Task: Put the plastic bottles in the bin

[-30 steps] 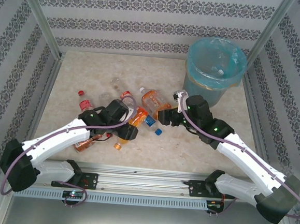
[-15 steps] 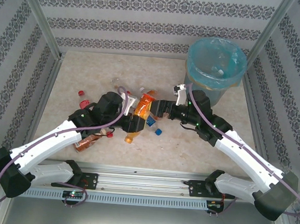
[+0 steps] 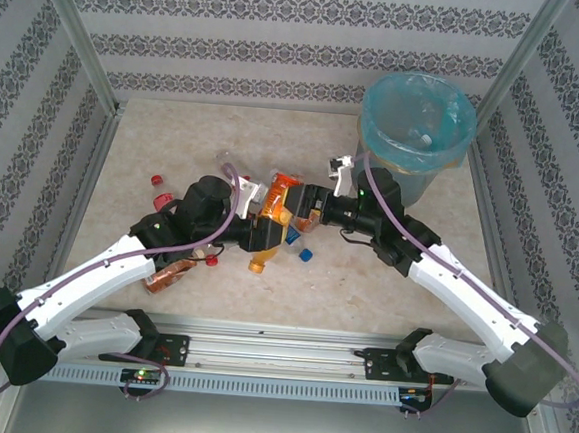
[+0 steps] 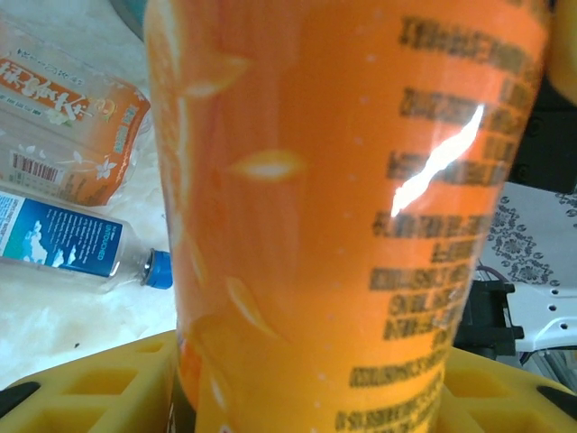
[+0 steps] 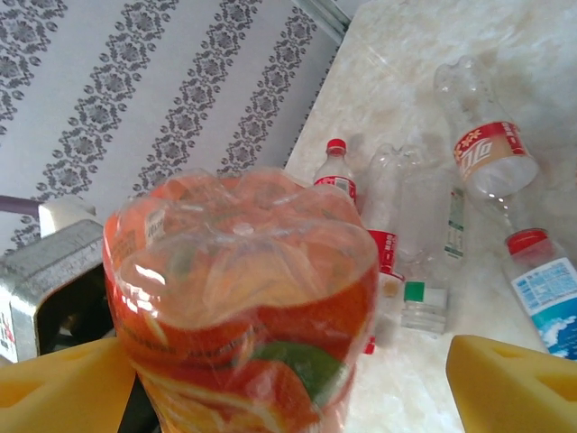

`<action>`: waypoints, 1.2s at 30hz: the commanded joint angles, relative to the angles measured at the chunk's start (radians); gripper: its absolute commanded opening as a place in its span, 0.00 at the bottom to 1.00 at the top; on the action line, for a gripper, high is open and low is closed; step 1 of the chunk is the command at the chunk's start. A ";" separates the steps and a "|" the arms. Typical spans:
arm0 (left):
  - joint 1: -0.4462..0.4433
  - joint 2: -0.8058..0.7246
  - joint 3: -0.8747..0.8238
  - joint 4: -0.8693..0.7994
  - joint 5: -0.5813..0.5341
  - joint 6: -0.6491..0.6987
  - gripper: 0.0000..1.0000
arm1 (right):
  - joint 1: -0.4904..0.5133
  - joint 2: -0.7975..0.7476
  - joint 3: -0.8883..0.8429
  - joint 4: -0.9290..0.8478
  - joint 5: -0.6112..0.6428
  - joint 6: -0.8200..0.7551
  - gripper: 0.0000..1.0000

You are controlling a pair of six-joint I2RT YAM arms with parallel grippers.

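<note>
The left claw (image 3: pixel 266 225) is closed to a narrow width on a clear plastic bottle with an orange printed label (image 4: pixel 343 180). In the left wrist view its yellow fingers (image 4: pixel 90 388) sit against both sides of the label. This bottle is held above the table, slanted, near the middle between the two arms.

The right claw (image 5: pixel 275 356) stands wide open around the ridged bottom end of the same bottle. One of its yellow fingers is just beside the bottle, and I cannot tell if it touches. The other finger is clearly apart from it.

The table is a beige marbled surface (image 3: pixel 175 137). More bottles lie on it below the claws:
- a clear bottle with a blue label and blue cap (image 4: pixel 63 239)
- a flattened bottle with an orange label (image 4: pixel 72 126)
- a small bottle with a red cap (image 5: pixel 335 167)
- an empty clear bottle with a red band (image 5: pixel 487 144)
- a bottle with brown contents (image 3: pixel 164 275), near the left arm

The round grey bin with a light-blue translucent bag (image 3: pixel 413 181) stands at the far right corner of the table, just behind the right arm. Something clear with a white cap lies inside it.

The walls around are pale with grey ornamental stripes (image 3: pixel 282 55). Aluminium posts (image 3: pixel 74 29) frame the cell, and a metal rail (image 3: pixel 278 356) at the near edge carries both arm bases.
</note>
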 commanded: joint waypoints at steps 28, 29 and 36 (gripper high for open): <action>0.000 -0.027 -0.063 0.211 0.045 -0.021 0.68 | 0.044 0.046 0.038 0.054 -0.003 0.030 0.67; -0.001 -0.029 -0.066 0.220 0.044 -0.024 0.69 | 0.044 0.040 0.036 0.052 0.005 0.030 0.65; -0.002 -0.032 -0.075 0.223 0.044 -0.030 0.75 | 0.023 0.013 0.021 0.051 0.034 0.036 0.62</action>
